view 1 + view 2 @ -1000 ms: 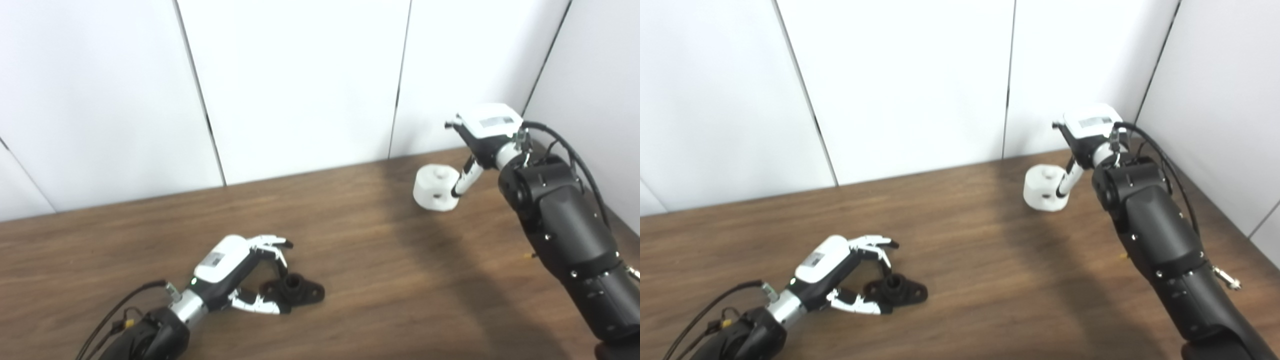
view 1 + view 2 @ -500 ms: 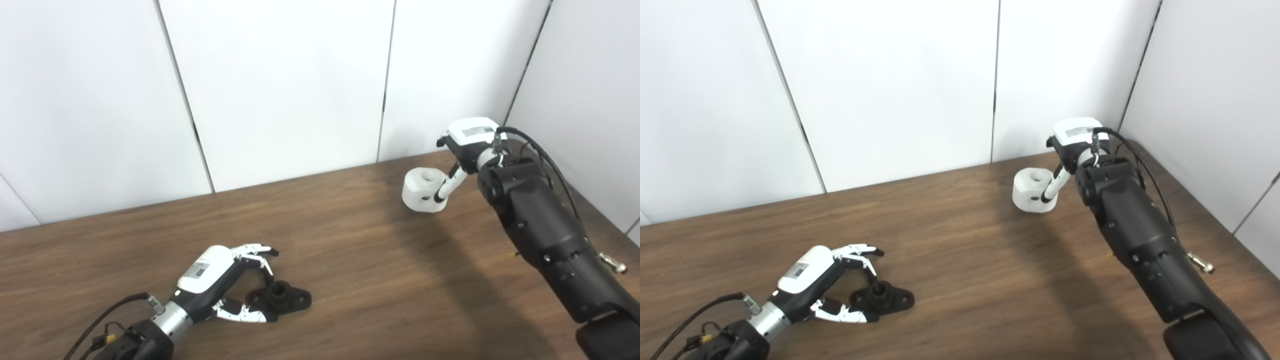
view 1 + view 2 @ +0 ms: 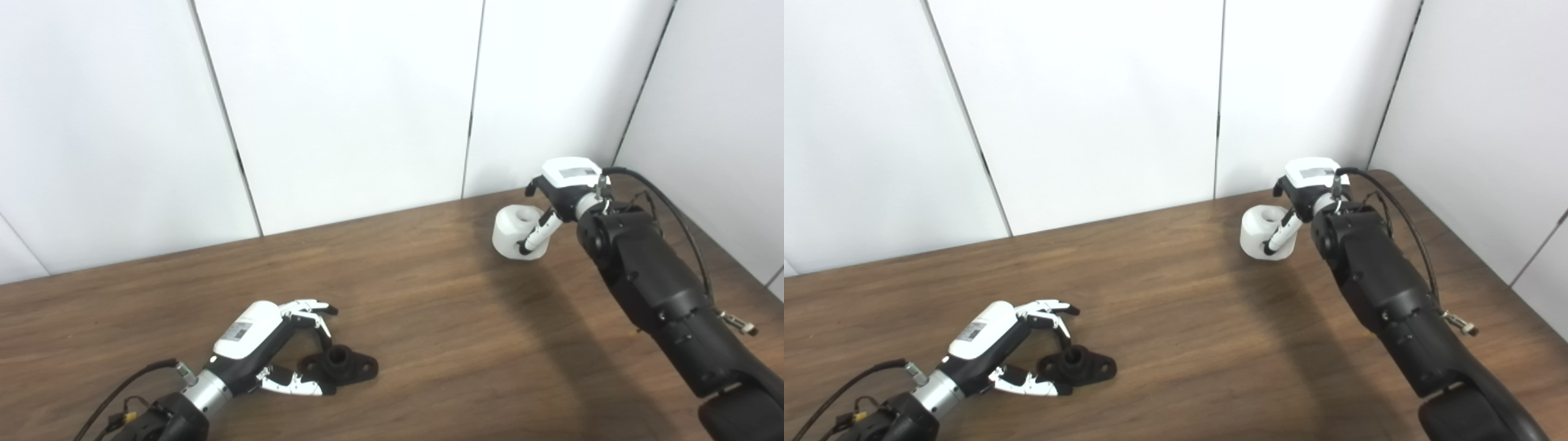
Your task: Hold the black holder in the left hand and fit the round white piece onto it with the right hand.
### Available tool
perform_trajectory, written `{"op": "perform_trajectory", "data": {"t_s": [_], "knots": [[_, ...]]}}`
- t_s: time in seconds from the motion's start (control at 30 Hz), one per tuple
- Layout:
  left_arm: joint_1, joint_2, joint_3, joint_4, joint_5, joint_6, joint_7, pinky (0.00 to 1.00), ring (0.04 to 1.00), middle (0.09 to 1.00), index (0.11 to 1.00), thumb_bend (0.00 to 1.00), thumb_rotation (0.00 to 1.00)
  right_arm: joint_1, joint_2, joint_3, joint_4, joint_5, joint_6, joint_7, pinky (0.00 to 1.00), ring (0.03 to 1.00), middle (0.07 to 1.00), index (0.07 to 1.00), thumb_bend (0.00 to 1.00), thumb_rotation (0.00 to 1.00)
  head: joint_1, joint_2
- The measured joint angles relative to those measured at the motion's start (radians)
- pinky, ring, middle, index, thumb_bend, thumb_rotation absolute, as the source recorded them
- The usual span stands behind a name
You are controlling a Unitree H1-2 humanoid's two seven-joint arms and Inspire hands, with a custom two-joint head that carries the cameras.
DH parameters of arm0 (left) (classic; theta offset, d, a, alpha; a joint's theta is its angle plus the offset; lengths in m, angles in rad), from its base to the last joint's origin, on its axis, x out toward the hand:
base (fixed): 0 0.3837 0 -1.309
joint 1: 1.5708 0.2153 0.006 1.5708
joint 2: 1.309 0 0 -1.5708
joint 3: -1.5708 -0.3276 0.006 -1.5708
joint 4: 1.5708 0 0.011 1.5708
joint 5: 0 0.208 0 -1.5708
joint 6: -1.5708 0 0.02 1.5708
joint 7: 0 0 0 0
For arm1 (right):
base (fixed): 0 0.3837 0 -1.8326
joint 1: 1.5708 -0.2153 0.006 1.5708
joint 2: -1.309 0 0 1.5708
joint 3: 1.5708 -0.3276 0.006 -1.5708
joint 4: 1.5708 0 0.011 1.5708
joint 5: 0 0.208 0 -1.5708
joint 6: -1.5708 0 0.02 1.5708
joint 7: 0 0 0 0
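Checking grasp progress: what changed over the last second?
The right hand closed in on the round white piece; one finger now lies across its side. The piece barely moved. The left hand stays open around the black holder, which stays flat on the table. The camera shifted too.

Left hand [image 3: 269,343]: white back shell with a small grey label, black palm frame, fingers [image 3: 306,306] white with black tips. Silver wrist collar [image 3: 202,386] near a white light; black forearm [image 3: 165,419]; black cable [image 3: 131,383] looping from the wrist, with a yellow connector nearby. Right hand [image 3: 566,184]: the same white shell and label over a black frame, white finger [image 3: 538,231] with black segments. Right forearm [image 3: 661,294]: glossy black casing dotted with small silver screws; black cable [image 3: 680,226] arching along it; a metal fitting [image 3: 738,323] projecting near its lower end.
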State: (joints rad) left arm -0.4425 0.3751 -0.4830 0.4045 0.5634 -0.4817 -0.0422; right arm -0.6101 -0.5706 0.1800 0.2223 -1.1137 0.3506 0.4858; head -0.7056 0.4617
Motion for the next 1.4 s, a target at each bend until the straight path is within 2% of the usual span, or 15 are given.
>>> {"op": "perform_trajectory", "data": {"t_s": [0.43,0.5,0.6,0.63,0.67,0.7,0.83,1.0,1.2,1.3,1.4], "knots": [[0.009,0.010,0.006,-0.024,0.000,0.002,-0.010,0.74,0.847,0.818,0.486,0.52,0.05,0.000,0.004,0.046,0.008,0.037,0.014,-0.013,0.81,0.885,0.883,0.742,0.98,0.35,0.008,0.011],[0.013,0.016,0.008,-0.035,-0.002,0.002,-0.021,0.74,0.844,0.816,0.486,0.52,0.05,0.000,0.004,0.056,0.010,0.037,0.028,-0.010,0.82,0.888,0.884,0.731,0.97,0.34,0.008,0.012],[0.014,0.017,0.013,-0.040,-0.005,0.002,-0.035,0.73,0.838,0.812,0.486,0.52,0.05,0.000,0.004,0.078,0.010,0.033,0.044,0.013,0.82,0.882,0.861,0.667,0.94,0.29,0.005,0.014],[0.014,0.017,0.015,-0.040,-0.005,0.002,-0.036,0.73,0.837,0.812,0.486,0.52,0.05,0.000,0.004,0.084,0.010,0.033,0.045,0.019,0.82,0.860,0.826,0.621,0.91,0.24,0.003,0.015],[0.014,0.018,0.015,-0.041,-0.004,0.002,-0.037,0.73,0.836,0.811,0.486,0.52,0.05,0.000,0.004,0.085,0.010,0.033,0.046,0.020,0.83,0.847,0.805,0.580,0.82,0.21,0.005,0.015],[0.014,0.018,0.016,-0.043,-0.004,0.002,-0.038,0.72,0.835,0.810,0.486,0.52,0.05,0.000,0.004,0.085,0.010,0.033,0.048,0.020,0.82,0.815,0.761,0.516,0.62,0.17,0.005,0.015],[0.017,0.021,0.019,-0.056,-0.005,0.009,-0.052,0.73,0.844,0.818,0.486,0.52,0.05,0.005,0.003,0.079,0.008,0.045,0.049,-0.002,0.80,0.770,0.695,0.484,0.53,0.14,0.005,0.018],[0.027,0.023,0.024,-0.067,-0.005,0.011,-0.057,0.74,0.844,0.818,0.486,0.52,0.05,0.021,0.002,0.072,-0.002,0.055,0.049,-0.024,0.75,0.737,0.662,0.481,0.52,0.13,0.005,0.026],[0.034,0.024,0.030,-0.096,-0.005,0.038,-0.088,0.75,0.851,0.827,0.486,0.52,0.05,0.036,-0.005,0.073,-0.008,0.061,0.045,-0.063,0.74,0.727,0.646,0.482,0.52,0.14,0.037,0.043],[0.037,0.024,0.031,-0.104,-0.005,0.047,-0.091,0.73,0.840,0.822,0.486,0.52,0.05,0.047,-0.015,0.075,-0.036,0.063,0.039,-0.066,0.72,0.727,0.655,0.481,0.52,0.14,0.077,0.058],[0.037,0.023,0.032,-0.106,-0.001,0.049,-0.090,0.72,0.833,0.819,0.486,0.52,0.05,0.054,-0.028,0.075,-0.108,0.073,0.037,-0.040,0.73,0.759,0.688,0.481,0.52,0.14,0.150,0.083]]}}
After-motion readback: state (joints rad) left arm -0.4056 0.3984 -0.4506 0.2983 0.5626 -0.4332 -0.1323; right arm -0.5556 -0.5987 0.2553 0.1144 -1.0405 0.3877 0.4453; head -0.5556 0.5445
